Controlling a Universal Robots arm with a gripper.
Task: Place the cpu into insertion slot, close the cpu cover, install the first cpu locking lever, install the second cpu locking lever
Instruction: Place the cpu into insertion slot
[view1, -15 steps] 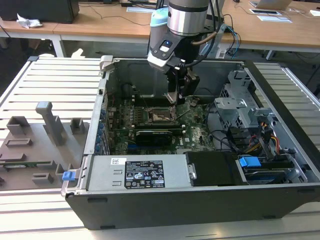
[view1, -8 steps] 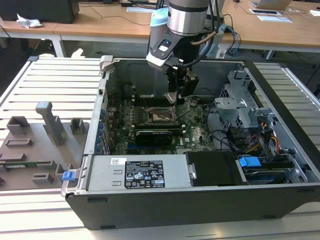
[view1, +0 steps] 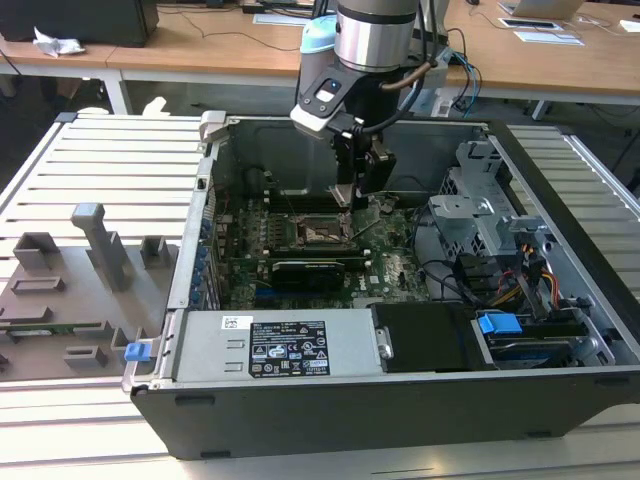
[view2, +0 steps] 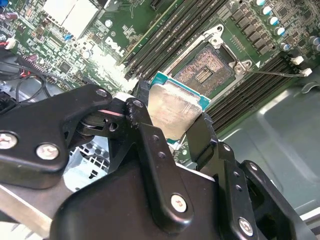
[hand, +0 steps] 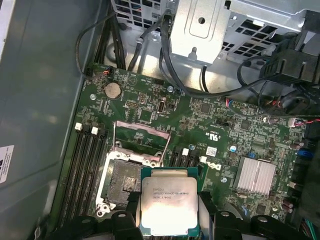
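Silver cpu (hand: 167, 202) is pinched in my gripper (hand: 170, 222) near the empty slot (hand: 125, 182); cover (hand: 141, 129) stands open; nothing installed yet.

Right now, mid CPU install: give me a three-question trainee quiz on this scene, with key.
1. True or false: the cpu is seated in the insertion slot.
2. The cpu cover is: A) shut over the slot, B) swung up open, C) taken off the board.
3. What is the gripper shut on?
Key: 1 false, it is held clear of the bare slot; 2 B; 3 the cpu.
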